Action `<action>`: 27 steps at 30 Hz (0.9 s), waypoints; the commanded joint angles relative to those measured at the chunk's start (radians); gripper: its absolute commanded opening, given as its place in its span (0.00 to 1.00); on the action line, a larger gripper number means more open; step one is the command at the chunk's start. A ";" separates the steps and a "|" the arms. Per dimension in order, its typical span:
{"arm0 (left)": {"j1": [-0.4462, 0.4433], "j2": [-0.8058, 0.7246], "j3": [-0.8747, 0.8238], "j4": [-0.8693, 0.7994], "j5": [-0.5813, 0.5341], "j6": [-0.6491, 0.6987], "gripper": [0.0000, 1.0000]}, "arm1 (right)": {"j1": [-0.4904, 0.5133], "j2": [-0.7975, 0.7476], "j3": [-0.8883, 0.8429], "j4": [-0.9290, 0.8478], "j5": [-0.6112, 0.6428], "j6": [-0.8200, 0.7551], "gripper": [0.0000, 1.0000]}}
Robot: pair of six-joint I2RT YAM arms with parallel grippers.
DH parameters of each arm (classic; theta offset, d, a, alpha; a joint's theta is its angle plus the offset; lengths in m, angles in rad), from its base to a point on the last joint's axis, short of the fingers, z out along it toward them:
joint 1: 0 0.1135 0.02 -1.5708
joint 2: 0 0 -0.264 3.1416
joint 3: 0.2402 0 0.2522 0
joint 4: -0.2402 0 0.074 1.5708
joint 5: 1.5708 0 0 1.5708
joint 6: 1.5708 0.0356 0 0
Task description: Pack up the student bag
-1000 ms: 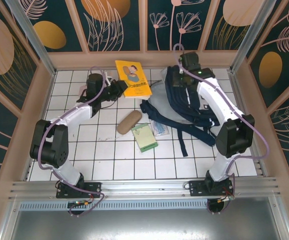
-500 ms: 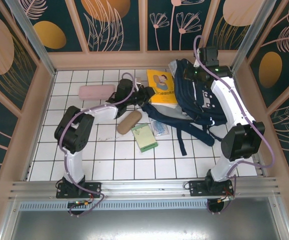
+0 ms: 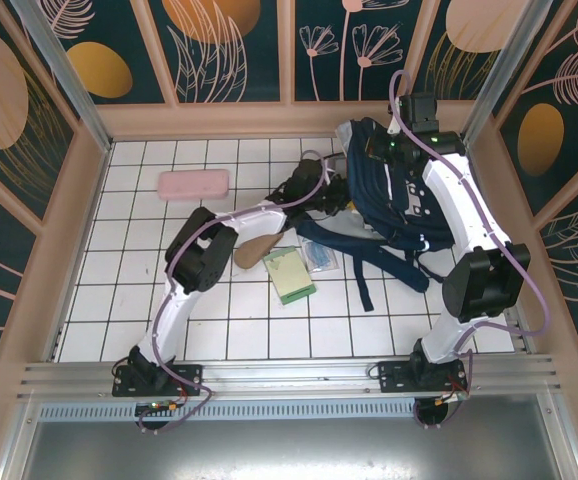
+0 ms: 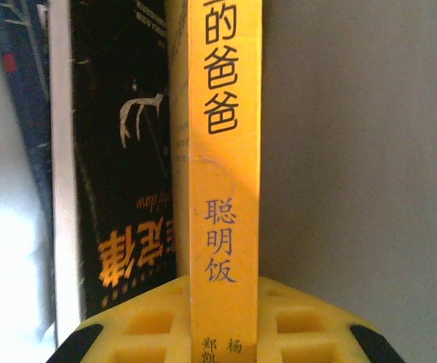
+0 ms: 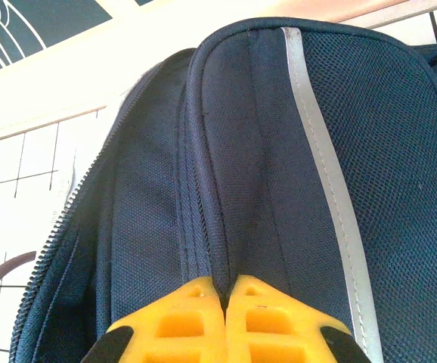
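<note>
The white-tiled table point(image 3: 149, 300) carries the student bag point(image 3: 394, 205), which rests at the far right beneath the right gripper point(image 3: 372, 150), with its dark straps point(image 3: 364, 270) spread over the tiles on the near side of both grippers. Well to the left of the left gripper point(image 3: 335, 196) lies a pink case point(image 3: 194, 184). Nearer than that gripper and to its left lies a tan case point(image 3: 257, 246), with a green booklet point(image 3: 289, 276) and a clear packet point(image 3: 322, 259) just beside it.
</note>
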 commanded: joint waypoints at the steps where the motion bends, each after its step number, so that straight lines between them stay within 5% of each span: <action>1: -0.037 0.061 0.158 -0.073 -0.045 0.045 0.00 | -0.002 -0.083 0.028 0.141 -0.063 0.026 0.00; 7: -0.074 0.169 0.358 -0.282 -0.092 0.102 0.04 | -0.001 -0.083 0.029 0.140 -0.060 0.029 0.00; 10: -0.079 0.198 0.438 -0.374 -0.094 0.145 0.22 | -0.002 -0.086 0.022 0.138 -0.050 0.026 0.00; 14: -0.079 0.157 0.420 -0.418 -0.123 0.201 0.60 | -0.005 -0.087 0.018 0.135 -0.034 0.017 0.00; 18: -0.073 0.051 0.346 -0.447 -0.194 0.284 0.76 | -0.012 -0.093 0.009 0.134 -0.024 0.017 0.00; 27: -0.025 -0.201 0.114 -0.482 -0.285 0.402 0.82 | -0.031 -0.116 -0.063 0.146 -0.008 0.005 0.00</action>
